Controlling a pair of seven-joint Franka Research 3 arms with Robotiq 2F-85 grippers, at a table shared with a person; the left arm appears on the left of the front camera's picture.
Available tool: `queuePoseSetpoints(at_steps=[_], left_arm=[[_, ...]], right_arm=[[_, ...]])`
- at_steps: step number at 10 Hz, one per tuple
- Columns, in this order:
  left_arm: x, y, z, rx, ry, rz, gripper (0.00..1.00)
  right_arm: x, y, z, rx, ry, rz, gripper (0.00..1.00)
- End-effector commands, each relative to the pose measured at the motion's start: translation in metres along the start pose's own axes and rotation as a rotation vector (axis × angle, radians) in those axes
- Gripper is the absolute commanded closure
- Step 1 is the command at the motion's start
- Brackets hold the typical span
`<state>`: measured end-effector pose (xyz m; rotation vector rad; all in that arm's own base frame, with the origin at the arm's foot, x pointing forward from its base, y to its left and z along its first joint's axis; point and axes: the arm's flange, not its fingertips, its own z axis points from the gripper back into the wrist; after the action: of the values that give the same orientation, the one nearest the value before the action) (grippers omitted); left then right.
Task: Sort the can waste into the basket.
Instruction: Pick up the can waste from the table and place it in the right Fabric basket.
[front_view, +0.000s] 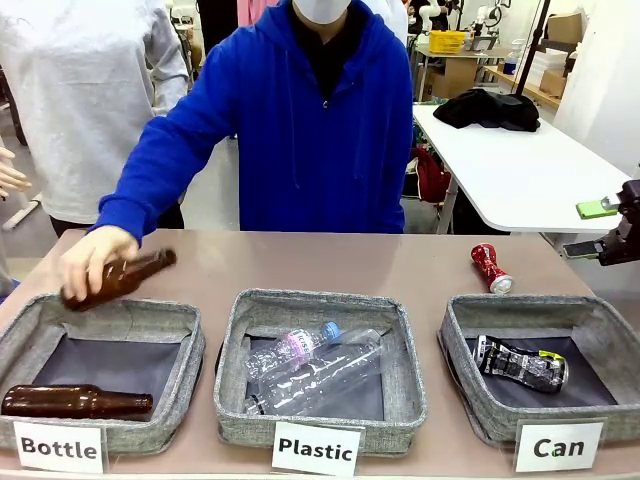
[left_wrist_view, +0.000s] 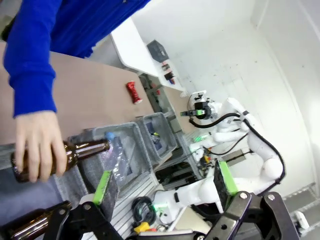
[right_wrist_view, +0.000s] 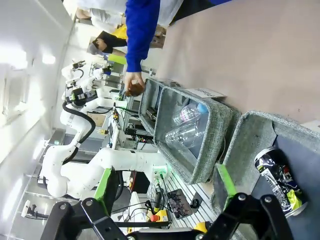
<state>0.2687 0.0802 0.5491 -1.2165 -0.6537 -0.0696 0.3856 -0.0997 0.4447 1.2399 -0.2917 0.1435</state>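
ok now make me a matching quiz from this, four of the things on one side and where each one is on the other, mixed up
1 red can
2 black can
3 clear plastic bottles
4 higher brown bottle

A gripped in the person's hand
B lying in the Can basket
C on the bare table behind the baskets
D inside the Plastic basket

Pairs: 1-C, 2-B, 3-D, 4-A
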Motion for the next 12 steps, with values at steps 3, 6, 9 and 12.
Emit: queuePoseSetpoints(at_steps=[3, 6, 9, 12], left_arm=[[-0.017, -0.042, 0.134, 0.312, -0.044, -0.079, 0.0], [-0.032, -0.026, 0.203, 0.534, -0.052, -0.003, 0.0], [-0.042, -0.015, 0.213, 0.499, -0.084, 0.019, 0.0], [-0.032, -0.011, 0.183, 0.447, -0.043, -0.041, 0.0]], right_arm=[[0.03, 0.001, -0.003, -0.423, -0.082, 0.147, 0.0], [0.073, 0.01, -0.026, -0.794, 0.018, 0.119, 0.0], [0.126, -0.014, -0.077, -1.078, 0.066, -0.007, 0.0], [0.138, -0.033, -0.087, -0.894, 0.06, -0.08, 0.0]])
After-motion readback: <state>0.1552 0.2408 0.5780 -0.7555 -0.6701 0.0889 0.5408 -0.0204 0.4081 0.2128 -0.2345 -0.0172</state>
